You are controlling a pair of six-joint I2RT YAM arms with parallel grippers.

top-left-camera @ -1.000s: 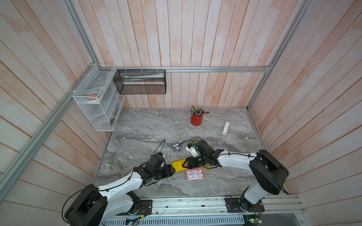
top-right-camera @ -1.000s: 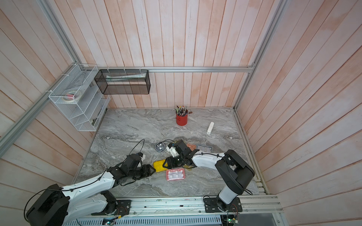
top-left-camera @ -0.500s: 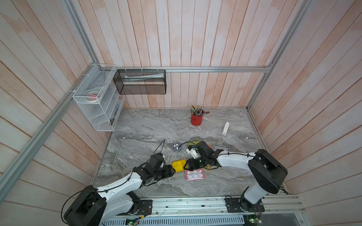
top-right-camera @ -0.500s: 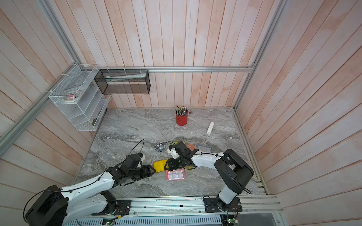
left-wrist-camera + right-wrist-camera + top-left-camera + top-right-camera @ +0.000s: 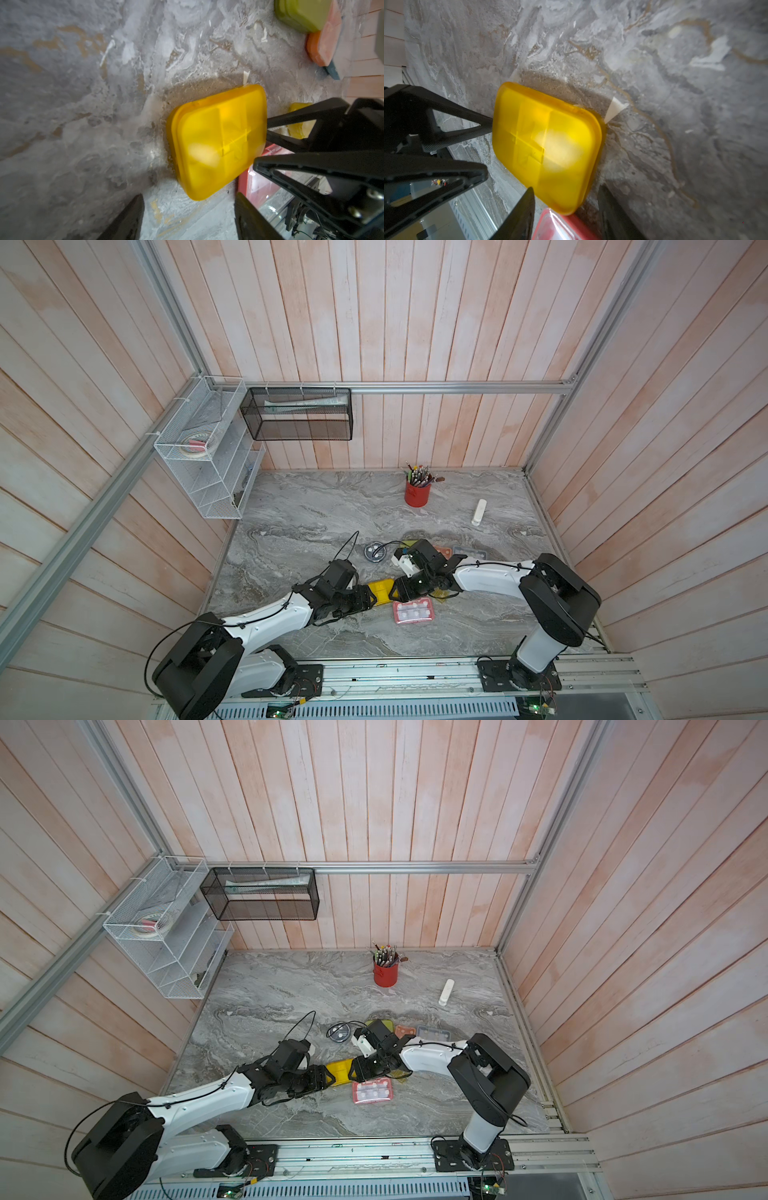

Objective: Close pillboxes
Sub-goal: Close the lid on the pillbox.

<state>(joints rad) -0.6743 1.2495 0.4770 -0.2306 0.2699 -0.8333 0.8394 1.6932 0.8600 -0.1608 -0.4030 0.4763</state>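
No text, label or number can be read anywhere, neither on the yellow pillbox (image 5: 218,143) nor the red cup (image 5: 417,494).

Ahead of the matt black fingers (image 5: 126,222), the yellow pillbox (image 5: 218,143) is glossy translucent plastic; the bench (image 5: 79,99) beneath looks smooth veined stone.

Left hand (image 5: 369,600) and right hand (image 5: 395,592) face each other low (both spread).

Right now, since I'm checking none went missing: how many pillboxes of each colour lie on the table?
yellow pillbox: 1
pink-red pillbox: 1
lime-olive pillbox: 1
orange pillbox: 1
light blue pillbox: 1
round dark pillbox: 1
small olive pillbox, partly hidden: 1
Total: 7
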